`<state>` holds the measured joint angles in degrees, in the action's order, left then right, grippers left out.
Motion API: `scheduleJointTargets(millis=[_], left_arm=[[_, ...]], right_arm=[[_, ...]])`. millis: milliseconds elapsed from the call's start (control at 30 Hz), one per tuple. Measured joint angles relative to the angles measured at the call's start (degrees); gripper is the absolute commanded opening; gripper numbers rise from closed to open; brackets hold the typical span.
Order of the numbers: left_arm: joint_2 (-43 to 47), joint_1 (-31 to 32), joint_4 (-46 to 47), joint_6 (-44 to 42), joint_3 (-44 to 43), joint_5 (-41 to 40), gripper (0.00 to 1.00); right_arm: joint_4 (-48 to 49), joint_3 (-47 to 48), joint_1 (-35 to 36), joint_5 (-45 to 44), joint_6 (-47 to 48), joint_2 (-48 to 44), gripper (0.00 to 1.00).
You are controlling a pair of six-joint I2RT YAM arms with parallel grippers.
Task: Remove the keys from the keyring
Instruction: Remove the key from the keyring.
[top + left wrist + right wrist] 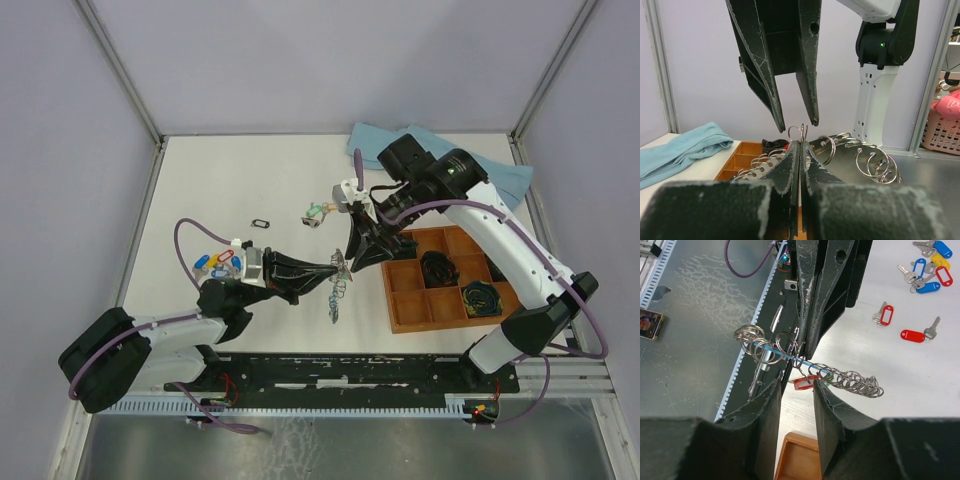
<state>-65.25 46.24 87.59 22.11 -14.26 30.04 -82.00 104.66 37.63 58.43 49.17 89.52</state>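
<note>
My left pincer (pixel 800 146) is clamped shut on the keyring (pixel 852 380), holding it in the air over the middle of the desk (pixel 260 180). My right pincer (pixel 796 390) hangs just above it, jaws apart, gripping nothing. I judge this mid-job: several freed keys (pixel 927 270) lie on the desk, while a red-tagged key (pixel 804 383) dangles from the ring between my right fingers. Next I should close on that smooth oblong plastic tag and work its small split ring off. The keyring is a light-blue arc strung with shiny, springy steel rings, likely to slip and tangle.
</note>
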Motion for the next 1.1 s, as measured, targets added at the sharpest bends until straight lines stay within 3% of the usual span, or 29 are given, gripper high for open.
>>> scheduleJointTargets(millis=[167,833,1100], left_arm=[[0.0,0.0,0.0,0.7,-0.28,0.0,0.03],[0.02,0.04,-0.02,1.36,-0.48,-0.24,0.03],[0.07,0.59,-0.02,3.13,-0.48,-2.29,0.03]], right_arm=[[1.84,-1.31,0.24,-0.07,-0.55,-0.28,0.36],[2.95,-1.88,1.01,-0.22,-1.07,-1.22,0.04],[6.23,-4.9,1.03,-0.9,-3.06,-3.1,0.01]])
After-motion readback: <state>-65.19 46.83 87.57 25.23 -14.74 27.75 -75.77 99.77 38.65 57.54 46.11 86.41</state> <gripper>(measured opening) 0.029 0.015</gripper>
